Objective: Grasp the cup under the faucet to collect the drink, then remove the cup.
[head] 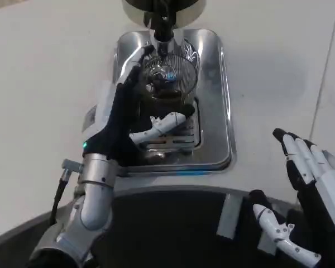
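I am closing the left hand (135,106) around the clear cup (168,75) on the steel drip tray (220,100) directly under the faucet (163,25) to catch the drink. My right hand (307,178) waits near-right, fingers (295,146) spread, holding nothing.

free: bare counter (44,84) left of the tray (223,100), and right of it as far as the right hand (310,184) | blocked: faucet (163,25) right above the cup (170,75); left hand (125,117) fills cup's left side | tight: tray walls around the cup
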Available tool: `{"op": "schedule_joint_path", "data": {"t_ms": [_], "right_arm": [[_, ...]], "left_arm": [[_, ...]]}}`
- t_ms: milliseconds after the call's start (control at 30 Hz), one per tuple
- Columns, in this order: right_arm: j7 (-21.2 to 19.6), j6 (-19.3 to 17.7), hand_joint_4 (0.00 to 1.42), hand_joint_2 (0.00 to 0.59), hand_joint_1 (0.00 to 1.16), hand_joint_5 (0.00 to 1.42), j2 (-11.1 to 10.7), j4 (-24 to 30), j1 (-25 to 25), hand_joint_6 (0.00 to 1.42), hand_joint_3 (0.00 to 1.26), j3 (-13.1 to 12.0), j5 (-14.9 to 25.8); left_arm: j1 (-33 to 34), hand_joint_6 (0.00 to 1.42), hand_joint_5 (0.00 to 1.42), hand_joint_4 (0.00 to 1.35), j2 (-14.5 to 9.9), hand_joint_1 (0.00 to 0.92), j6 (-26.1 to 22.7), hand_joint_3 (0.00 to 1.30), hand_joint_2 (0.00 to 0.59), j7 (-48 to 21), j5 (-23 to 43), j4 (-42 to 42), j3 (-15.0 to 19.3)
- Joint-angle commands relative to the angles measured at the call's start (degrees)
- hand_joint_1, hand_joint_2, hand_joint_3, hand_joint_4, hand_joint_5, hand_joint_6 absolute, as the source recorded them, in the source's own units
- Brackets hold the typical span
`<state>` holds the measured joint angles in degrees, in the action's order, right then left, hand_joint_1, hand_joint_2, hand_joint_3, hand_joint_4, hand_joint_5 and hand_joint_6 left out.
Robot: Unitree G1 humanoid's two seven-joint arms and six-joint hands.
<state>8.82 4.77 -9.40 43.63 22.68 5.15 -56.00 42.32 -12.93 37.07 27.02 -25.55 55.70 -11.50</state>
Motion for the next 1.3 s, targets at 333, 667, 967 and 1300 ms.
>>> {"op": "schedule_joint_path", "data": {"t_ms": [333, 667, 967, 1300], "right_arm": [[2.0, 4.1, 0.00, 0.468, 0.20, 0.00, 3.5, 3.6, 2.2, 0.00, 0.00, 0.9, -2.5], [4.6, 4.8, 0.00, 0.462, 0.16, 0.00, 4.3, 2.9, 0.8, 0.00, 0.00, 3.2, -3.4], [3.6, 3.3, 0.00, 0.464, 0.15, 0.00, 2.4, 2.0, 1.4, 0.00, 0.00, 2.0, 0.1], [2.0, 1.9, 0.00, 0.473, 0.15, 0.00, 0.6, 0.0, -0.2, 0.00, 0.00, 1.5, 2.1]], "left_arm": [[-0.5, 1.42, 1.27, 1.03, 8.2, 0.598, -7.0, 0.98, 0.066, 14.2, -5.2, 0.4, -4.1], [-3.0, 1.42, 1.37, 1.23, 4.9, 0.665, -4.6, 1.22, 0.093, 16.8, -4.2, -1.8, -2.1], [-6.2, 1.42, 1.39, 1.24, 1.8, 0.689, -3.8, 1.24, 0.094, 16.2, -4.8, -6.2, -1.6], [-12.5, 1.42, 1.39, 1.24, -3.0, 0.696, -3.3, 1.25, 0.094, 12.0, -4.7, -15.0, -0.4]]}}
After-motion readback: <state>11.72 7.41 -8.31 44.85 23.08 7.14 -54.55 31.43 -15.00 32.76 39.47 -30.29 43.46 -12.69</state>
